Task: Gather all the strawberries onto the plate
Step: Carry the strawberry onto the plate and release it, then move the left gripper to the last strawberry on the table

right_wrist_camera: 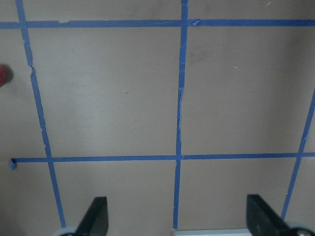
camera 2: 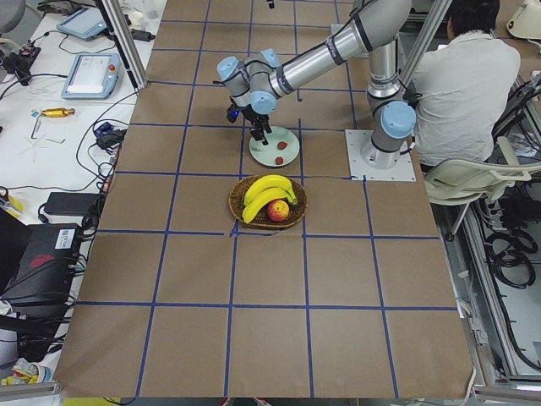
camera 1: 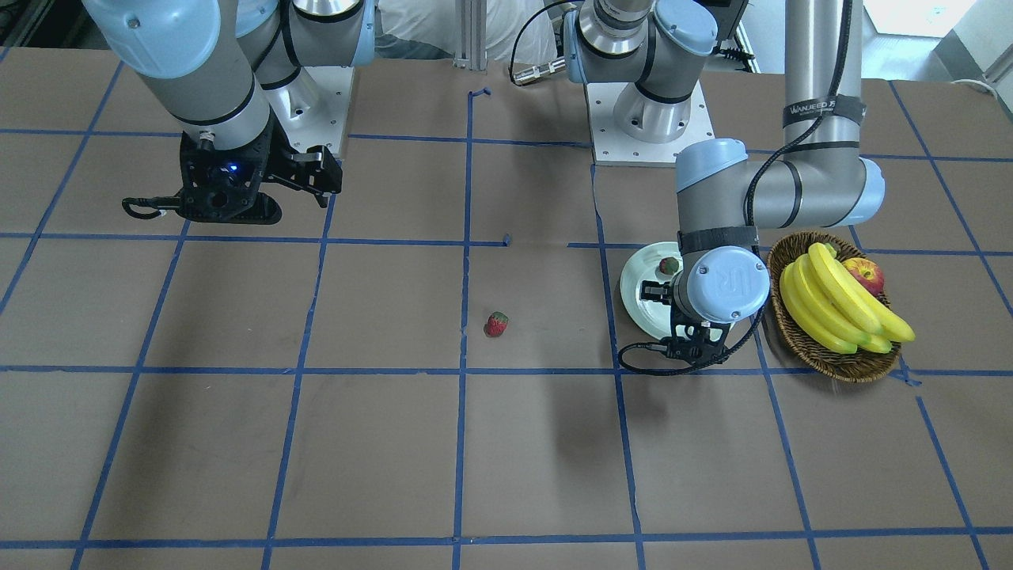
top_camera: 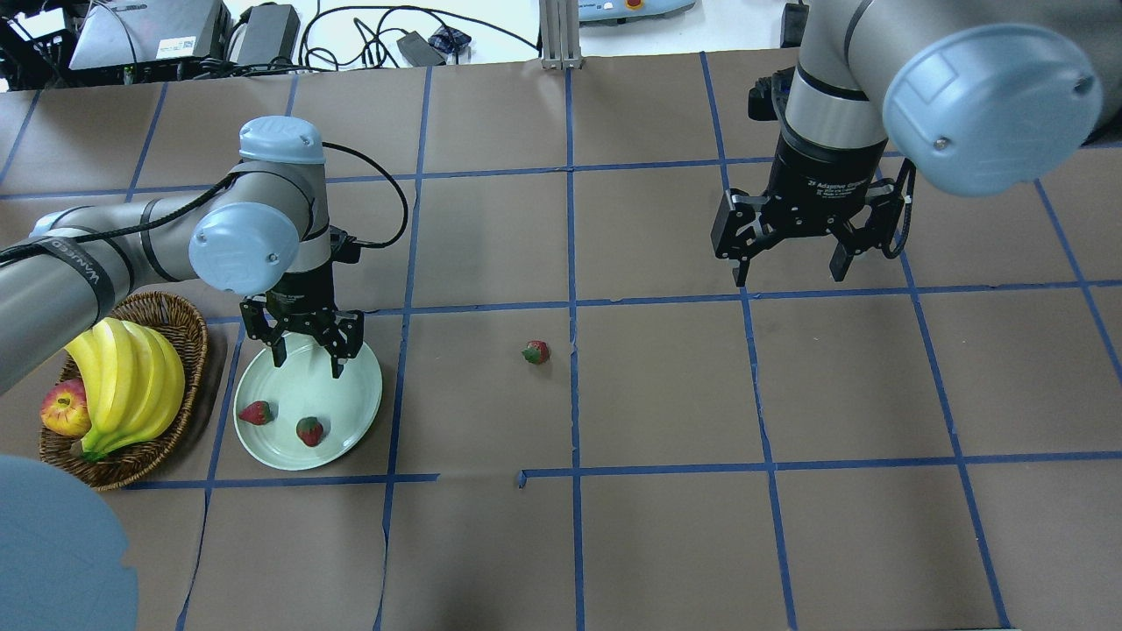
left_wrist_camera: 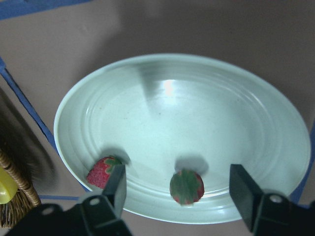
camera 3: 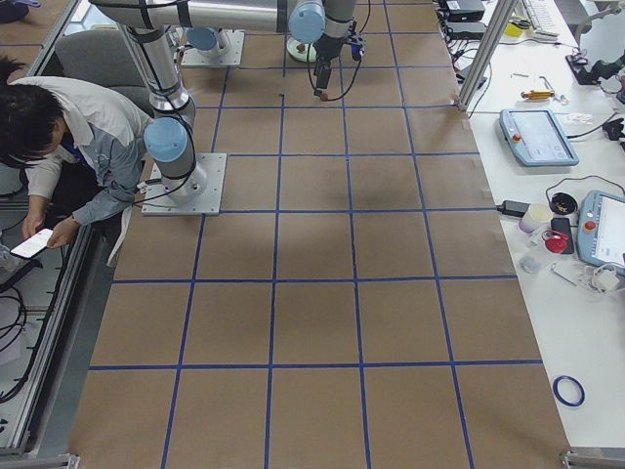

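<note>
Nearest the robot's base, the plate (top_camera: 372, 386) is round, shallow and pale mint, glossy, with faint rings stepping down to its floor. Two strawberries lie in its near half. One strawberry (top_camera: 256, 412), red and pitted, sits on the sloping rim towards the basket. The other strawberry (top_camera: 308, 430) lies further in, its green cap turned towards the wrist camera. In that wrist view the left finger covers part of the one on the rim.

Just beside the plate, not touching it, stands a brown woven basket (top_camera: 188, 350). It holds a bunch of smooth yellow bananas (top_camera: 131, 377) and a red-yellow apple (top_camera: 64, 410).

The left claw (top_camera: 308, 361) hangs over the plate's far half, its black fingers spread wide with nothing between them. In the front-facing view its wrist covers much of the plate, and only one berry shows there.

Further out, the loose strawberry (top_camera: 536, 352) lies on the table (top_camera: 666, 394), which is matt brown paper crossed by blue tape lines. Bare paper rings the berry on every side, and a tape line runs near it. The right wrist camera catches only a red sliver of it at the picture's edge.

Farthest out, well apart from the berry, the right claw (top_camera: 789, 276) hangs above the paper with its fingers wide and nothing in them.
</note>
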